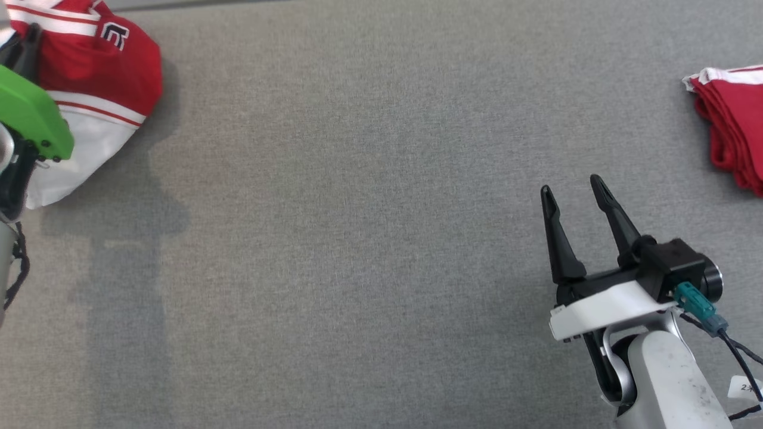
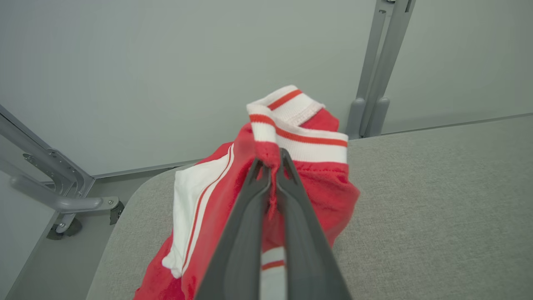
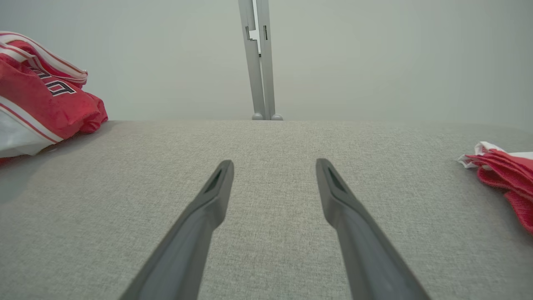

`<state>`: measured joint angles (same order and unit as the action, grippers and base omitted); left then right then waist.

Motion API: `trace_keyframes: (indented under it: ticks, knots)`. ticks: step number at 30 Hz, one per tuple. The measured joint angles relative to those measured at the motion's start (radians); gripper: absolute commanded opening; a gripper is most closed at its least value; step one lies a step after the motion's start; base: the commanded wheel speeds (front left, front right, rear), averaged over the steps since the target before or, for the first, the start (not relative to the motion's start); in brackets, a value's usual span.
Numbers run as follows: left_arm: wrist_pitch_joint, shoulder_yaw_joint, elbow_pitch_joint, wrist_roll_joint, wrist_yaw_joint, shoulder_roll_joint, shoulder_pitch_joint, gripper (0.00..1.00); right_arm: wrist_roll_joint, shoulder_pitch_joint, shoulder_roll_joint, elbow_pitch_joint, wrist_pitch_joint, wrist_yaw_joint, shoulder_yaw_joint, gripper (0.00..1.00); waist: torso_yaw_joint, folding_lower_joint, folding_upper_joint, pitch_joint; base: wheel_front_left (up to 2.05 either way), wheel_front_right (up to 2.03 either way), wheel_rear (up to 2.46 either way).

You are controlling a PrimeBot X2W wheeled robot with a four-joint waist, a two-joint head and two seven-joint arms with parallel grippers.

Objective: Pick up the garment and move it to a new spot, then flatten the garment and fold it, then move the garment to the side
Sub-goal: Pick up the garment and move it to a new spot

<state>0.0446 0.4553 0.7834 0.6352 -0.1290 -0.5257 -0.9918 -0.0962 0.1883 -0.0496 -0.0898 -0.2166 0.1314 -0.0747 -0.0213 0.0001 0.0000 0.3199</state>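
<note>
The garment (image 1: 101, 65), red with white panels and striped trim, lies bunched at the table's far left corner. My left gripper (image 1: 27, 44) is over it beneath a green cover. In the left wrist view the left gripper (image 2: 270, 160) is shut on a pinch of red cloth just below the striped cuff of the garment (image 2: 329, 191), and that part stands lifted off the table. The garment (image 3: 46, 104) also shows at the left of the right wrist view. My right gripper (image 1: 571, 186) hovers open over bare table at the lower right; nothing sits between the right gripper's (image 3: 275, 163) fingers.
A folded stack of red cloth (image 1: 736, 119) lies at the right edge of the grey fabric-covered table (image 1: 357, 238), and the stack (image 3: 508, 171) appears in the right wrist view too. Grey metal frame posts (image 2: 374, 83) stand behind the table's far edge against a pale wall.
</note>
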Motion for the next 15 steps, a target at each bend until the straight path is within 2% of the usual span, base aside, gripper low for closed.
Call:
trace_keyframes:
  ticks: [3, 7, 10, 15]
  knots:
    - [-0.003, 0.043, -0.046, 0.02, 0.0, 0.021, -0.001, 0.0, -0.016, -0.028, 0.0, -0.026, -0.01, 0.0, 0.015, 1.0, -0.004, -0.0001, 0.0, -0.06, 0.0, 0.0, 0.0]
    - [-0.002, 0.101, -0.129, 0.063, 0.0, 0.081, -0.001, 0.0, -0.025, -0.075, 0.001, -0.051, -0.016, 0.0, 0.047, 1.0, -0.013, -0.0001, 0.0, -0.146, 0.0, 0.0, 0.0]
    - [0.009, 0.134, -0.197, 0.112, 0.0, 0.139, -0.001, 0.0, -0.026, -0.108, 0.0, -0.062, -0.02, 0.0, 0.072, 1.0, -0.023, -0.0001, 0.0, -0.208, 0.0, 0.0, 0.0]
    - [0.033, 0.129, -0.298, 0.209, 0.012, 0.283, 0.0, 0.0, -0.035, -0.142, 0.0, -0.064, -0.024, 0.0, 0.114, 1.0, -0.047, -0.0001, 0.0, -0.293, 0.0, 0.0, 0.0]
